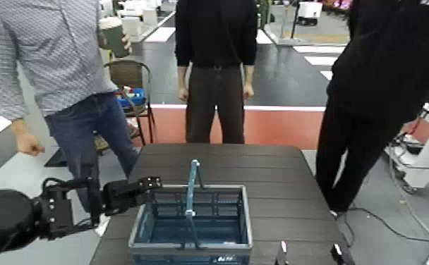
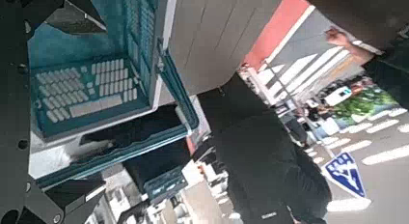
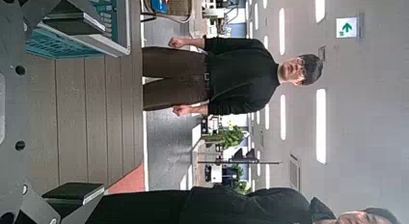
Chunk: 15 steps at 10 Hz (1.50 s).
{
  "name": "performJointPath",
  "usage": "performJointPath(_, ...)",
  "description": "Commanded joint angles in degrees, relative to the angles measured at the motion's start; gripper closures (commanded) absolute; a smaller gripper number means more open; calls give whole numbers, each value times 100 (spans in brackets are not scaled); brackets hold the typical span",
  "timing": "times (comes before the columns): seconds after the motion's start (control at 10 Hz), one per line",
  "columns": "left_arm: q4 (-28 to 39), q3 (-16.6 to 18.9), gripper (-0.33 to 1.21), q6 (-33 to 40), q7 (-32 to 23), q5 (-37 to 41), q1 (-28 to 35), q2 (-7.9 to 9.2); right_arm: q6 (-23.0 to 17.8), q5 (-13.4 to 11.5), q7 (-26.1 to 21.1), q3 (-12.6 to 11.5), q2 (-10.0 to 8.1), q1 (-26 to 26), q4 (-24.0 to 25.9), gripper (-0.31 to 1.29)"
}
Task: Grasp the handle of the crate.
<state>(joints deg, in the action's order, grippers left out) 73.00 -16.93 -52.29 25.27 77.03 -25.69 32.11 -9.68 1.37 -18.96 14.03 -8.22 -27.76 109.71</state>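
The handle (image 1: 191, 187), a thin teal-blue bar on slim dark legs, stands upright across the middle of the crate (image 1: 191, 247), running from its far rim to its near rim. It looks stiff and smooth, so a grip around the top of the bar, midway along, should balance the load best; a hold near one leg would probably let the basket tip. The crate, a grey-blue lattice basket with a teal interior, sits on the near part of the dark slatted bench (image 1: 274, 169) and appears empty, so it is likely light and rigid. The left hand (image 1: 149, 185) hovers at the crate's far left corner, just beside the rim and left of the handle, holding nothing; its fingers are spread wide. The right hand (image 1: 309, 254) hovers above the near edge of the bench, to the right of the crate, empty, its fingers apart. Three people stand beyond the bench, and a chair (image 1: 129, 81) is behind the left one.
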Motion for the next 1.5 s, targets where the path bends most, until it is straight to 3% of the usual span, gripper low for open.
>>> performJointPath(0.1,-620,-601,15,-317,198,401,-586,32,-34,39,24,20,-13,51,-46,15)
performJointPath(0.6,-1279,-1383,16,-413,638,814,-1175,-144,-60,100,77,64,-57,131,-108,15)
performJointPath(1.5,-1420,-1910,16,-431,725,1271,-1456,-408,-95,153,94,117,-74,201,-160,15)
